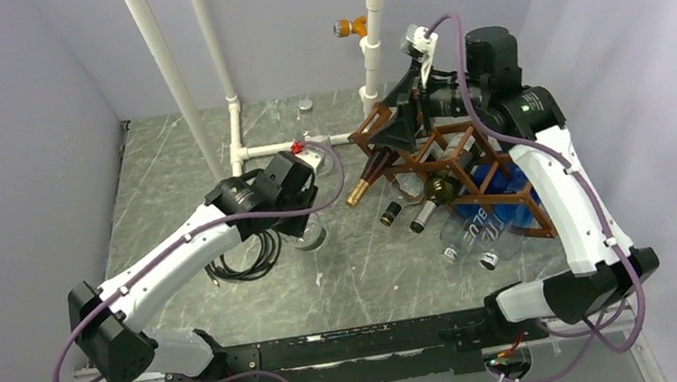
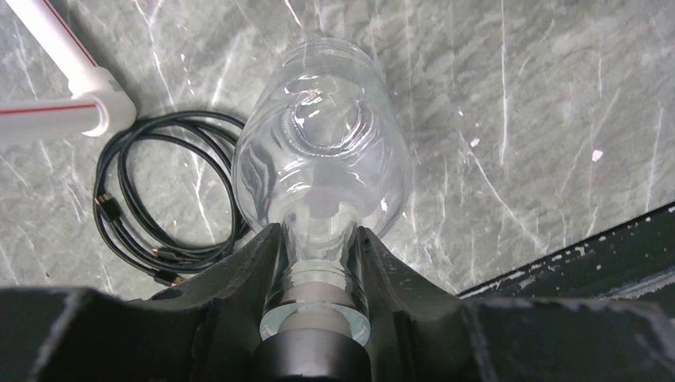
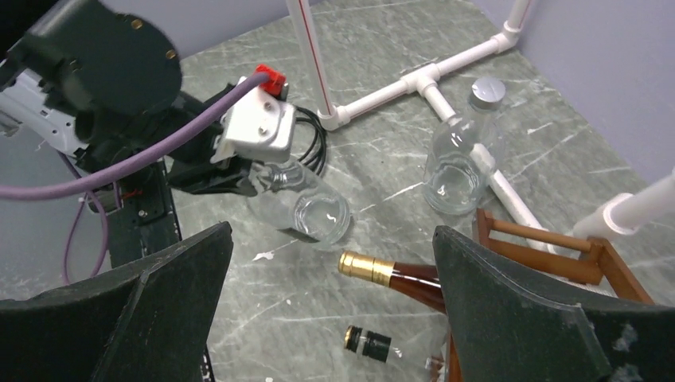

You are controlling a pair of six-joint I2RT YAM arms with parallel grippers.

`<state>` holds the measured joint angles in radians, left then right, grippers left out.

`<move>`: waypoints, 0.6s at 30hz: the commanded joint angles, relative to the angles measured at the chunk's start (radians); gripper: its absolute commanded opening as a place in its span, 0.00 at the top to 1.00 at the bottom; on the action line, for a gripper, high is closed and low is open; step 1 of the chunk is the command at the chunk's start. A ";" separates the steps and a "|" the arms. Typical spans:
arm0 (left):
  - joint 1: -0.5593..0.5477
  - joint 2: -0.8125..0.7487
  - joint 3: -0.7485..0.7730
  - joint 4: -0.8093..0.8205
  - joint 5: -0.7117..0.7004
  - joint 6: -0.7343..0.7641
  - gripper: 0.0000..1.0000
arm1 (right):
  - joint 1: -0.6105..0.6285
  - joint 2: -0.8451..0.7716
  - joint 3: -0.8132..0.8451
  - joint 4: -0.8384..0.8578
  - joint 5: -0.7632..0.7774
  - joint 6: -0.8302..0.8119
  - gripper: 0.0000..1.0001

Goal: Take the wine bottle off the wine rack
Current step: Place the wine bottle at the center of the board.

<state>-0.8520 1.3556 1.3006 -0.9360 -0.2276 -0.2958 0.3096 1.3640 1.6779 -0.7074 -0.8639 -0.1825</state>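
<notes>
A clear glass wine bottle (image 2: 322, 151) with a black cap is off the wine rack (image 1: 471, 167), tilted over the table left of it. My left gripper (image 2: 318, 235) is shut on its neck; from above that gripper (image 1: 305, 206) hides the neck and only the bottle's base (image 1: 307, 238) shows. The reddish-brown wooden rack holds an amber bottle with a gold cap (image 3: 370, 268), a black-capped bottle (image 3: 368, 342) and a blue bottle (image 1: 485, 230). My right gripper (image 3: 333, 231) hangs open above the rack's left end (image 1: 397, 121), holding nothing.
White pipes (image 1: 244, 149) stand at the back. A clear bottle with a silver cap (image 3: 462, 159) stands upright beside them. A coiled black cable (image 2: 151, 207) lies on the grey marbled table next to the held bottle. Grey walls close in on both sides.
</notes>
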 commanded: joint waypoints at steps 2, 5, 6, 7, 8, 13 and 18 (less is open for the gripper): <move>0.059 0.051 0.148 0.141 -0.022 0.071 1.00 | -0.069 -0.096 -0.039 0.034 -0.082 -0.031 0.00; 0.090 0.099 0.198 0.137 -0.005 0.084 1.00 | -0.103 -0.117 -0.045 0.034 -0.098 -0.027 0.00; 0.098 0.110 0.212 0.137 0.003 0.090 1.00 | -0.112 -0.125 -0.048 0.033 -0.104 -0.026 0.00; 0.105 0.122 0.225 0.137 0.007 0.096 1.00 | -0.122 -0.130 -0.052 0.032 -0.111 -0.026 0.00; 0.115 0.134 0.238 0.135 0.006 0.103 1.00 | -0.133 -0.136 -0.056 0.031 -0.117 -0.026 0.00; 0.185 0.184 0.282 0.116 0.015 0.116 1.00 | -0.167 -0.156 -0.086 0.037 -0.142 -0.018 0.00; 0.266 0.218 0.320 0.117 0.057 0.106 1.00 | -0.207 -0.169 -0.107 0.052 -0.176 0.006 0.00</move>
<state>-0.6418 1.5867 1.5200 -0.9199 -0.1715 -0.2058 0.1299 1.2240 1.5848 -0.7067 -0.9829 -0.1898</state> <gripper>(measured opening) 0.414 0.997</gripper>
